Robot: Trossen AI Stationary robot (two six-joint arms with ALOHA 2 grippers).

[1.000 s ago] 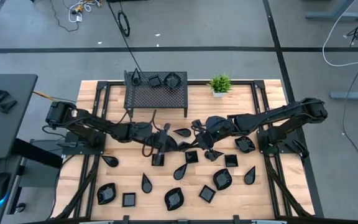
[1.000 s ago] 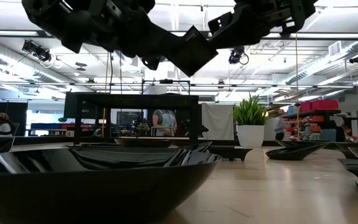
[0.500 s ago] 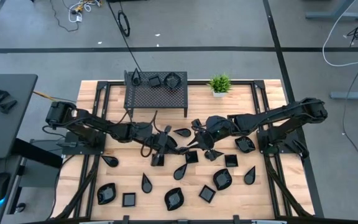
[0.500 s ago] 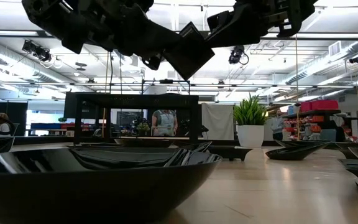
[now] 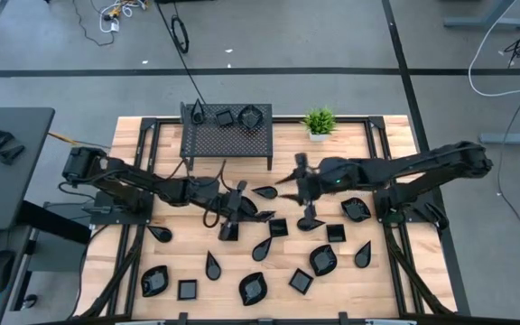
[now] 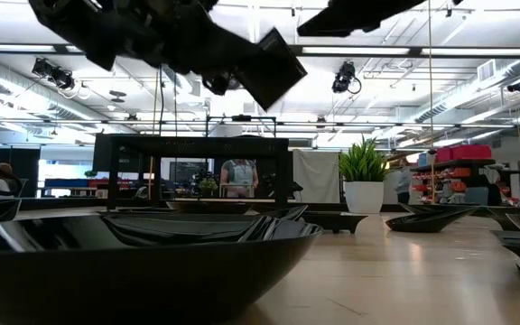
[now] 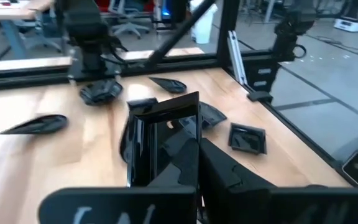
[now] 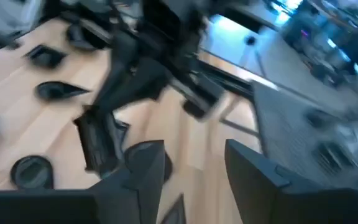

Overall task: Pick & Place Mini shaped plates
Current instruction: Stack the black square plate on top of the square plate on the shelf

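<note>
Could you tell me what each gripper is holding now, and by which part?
Left gripper grips a square mini plate by its rim; right gripper holds nothing.

Left pincer (image 5: 234,206) clamped, mid-table. Right pincer (image 8: 188,163) fingers apart, arm stretched toward centre.

Four cameras around one tabletop (image 5: 386,144)

One looks straight down over it; one sits level at its edge, close behind dishes; two ride the wrists, looking along it. All but the left wrist one share the rack (image 5: 227,137).
</note>
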